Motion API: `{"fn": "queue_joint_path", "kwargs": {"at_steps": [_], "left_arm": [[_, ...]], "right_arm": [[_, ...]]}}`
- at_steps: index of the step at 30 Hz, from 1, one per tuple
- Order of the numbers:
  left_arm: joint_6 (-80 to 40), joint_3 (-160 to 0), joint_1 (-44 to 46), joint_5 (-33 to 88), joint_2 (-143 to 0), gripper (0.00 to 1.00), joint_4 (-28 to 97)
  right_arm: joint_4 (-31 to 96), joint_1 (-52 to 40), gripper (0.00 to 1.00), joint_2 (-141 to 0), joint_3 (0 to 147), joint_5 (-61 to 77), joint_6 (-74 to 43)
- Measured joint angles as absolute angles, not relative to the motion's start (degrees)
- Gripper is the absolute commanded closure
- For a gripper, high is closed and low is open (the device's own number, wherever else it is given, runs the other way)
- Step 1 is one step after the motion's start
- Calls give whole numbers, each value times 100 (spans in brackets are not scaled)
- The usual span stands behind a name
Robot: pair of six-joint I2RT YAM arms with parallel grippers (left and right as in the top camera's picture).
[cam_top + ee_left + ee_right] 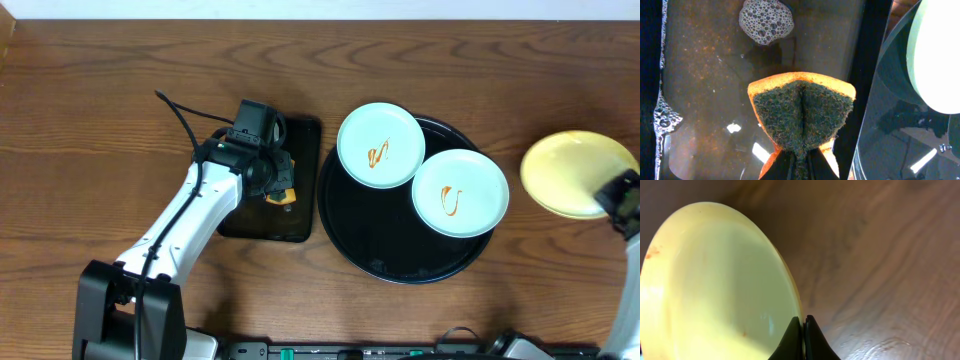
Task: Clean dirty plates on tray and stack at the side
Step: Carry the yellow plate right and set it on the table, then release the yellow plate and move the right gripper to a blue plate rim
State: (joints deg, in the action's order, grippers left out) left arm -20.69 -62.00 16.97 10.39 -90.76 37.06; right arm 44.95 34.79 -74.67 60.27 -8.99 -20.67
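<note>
Two pale mint-blue plates (380,145) (460,192) with orange sauce squiggles lie on the round black tray (385,245). The pale yellow plate (575,170) is right of the tray, over the table. My right gripper (612,196) is shut on its rim; the right wrist view shows the fingers (803,325) pinching the yellow plate (715,290), which has small orange specks. My left gripper (275,185) is shut on an orange sponge with a dark scouring face (800,115), held over the rectangular black tray (300,225).
The rectangular tray holds wet film and a foam patch (766,21). The round tray's rim (875,90) and a mint plate's edge (935,55) show at the right of the left wrist view. Brown wooden table (100,120) lies all around.
</note>
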Motion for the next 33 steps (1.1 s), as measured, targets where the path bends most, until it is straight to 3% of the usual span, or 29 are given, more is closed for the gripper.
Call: {"fn": "queue_joint_path", "kwargs": {"at_steps": [13,18,25,33], "left_arm": [[-2069,-6200,1697,1039,-9076,92,3708],[-2069,-6200,1697,1039,-9076,93,3708],[-2069,-6200,1697,1037,-9076,92,3708],[-2069,-6200,1697,1039,-9076,93,3712]], "right_arm": [[4130,3868,99,-9004,6027,-432,-2027],[3876,3861,81,-9091,6027,-141,-1942],[3684,3605,69,-9087,6027,1459,-1286],[4493,2309,65,-9087,6027,2215,-421]]}}
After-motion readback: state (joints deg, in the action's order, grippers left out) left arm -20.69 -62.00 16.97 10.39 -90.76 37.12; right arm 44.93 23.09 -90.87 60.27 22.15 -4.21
